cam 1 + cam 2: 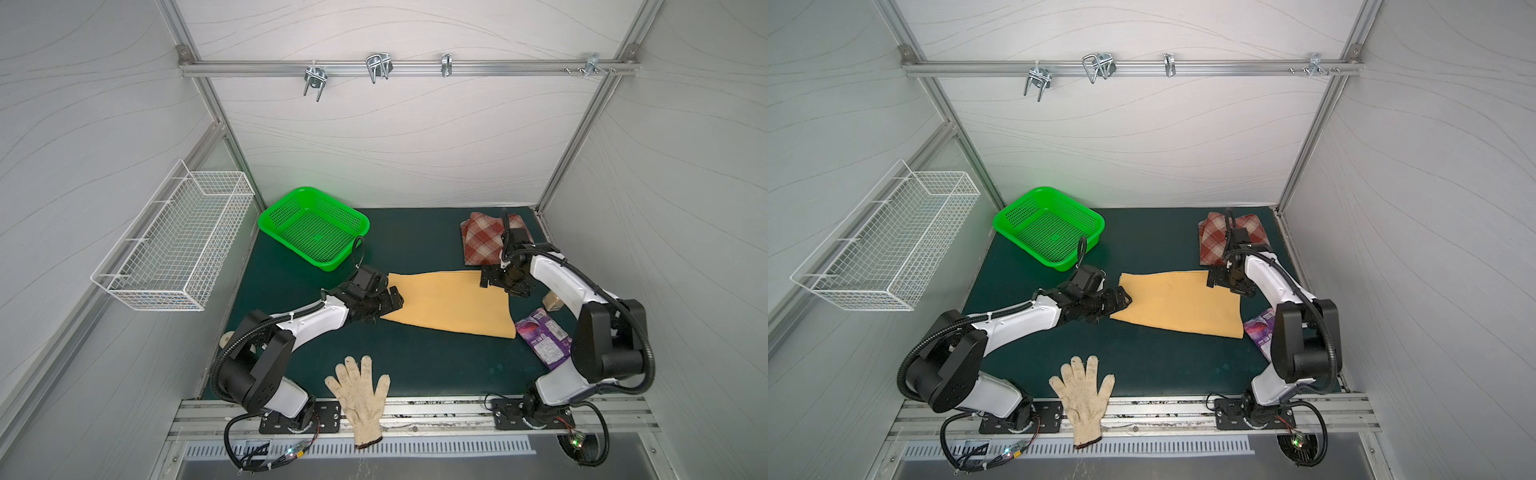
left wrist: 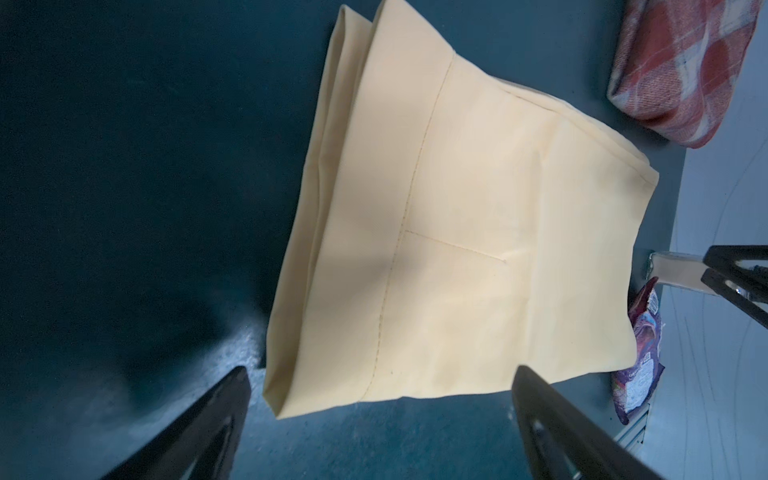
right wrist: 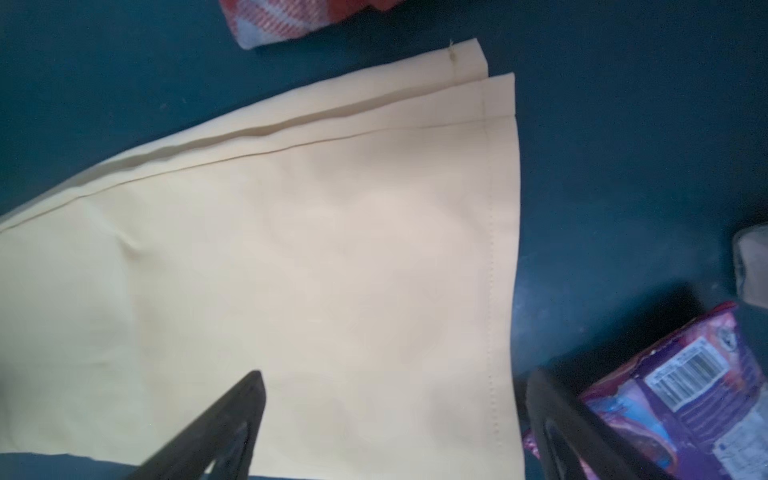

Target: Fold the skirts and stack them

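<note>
The mustard-yellow skirt (image 1: pixel 449 303) (image 1: pixel 1183 303) lies flat and doubled over on the dark green mat in both top views. My left gripper (image 1: pixel 395 301) (image 2: pixel 382 374) is open at its left edge, low over the mat, with nothing between the fingers. My right gripper (image 1: pixel 503 286) (image 3: pixel 397 376) is open too, pointing down over the skirt's far right corner; the yellow cloth (image 3: pixel 291 270) lies loose below it. The rust-red and cream plaid skirt (image 1: pixel 482 241) (image 1: pixel 1214 241) (image 2: pixel 685 70) sits folded at the back right, partly hidden by the right arm.
A green plastic basket (image 1: pixel 313 226) stands at the back left. A white wire basket (image 1: pixel 178 245) hangs on the left wall. An off-white glove (image 1: pixel 361 395) lies over the front edge. A purple packet (image 1: pixel 542 336) (image 3: pixel 685 386) lies just right of the yellow skirt.
</note>
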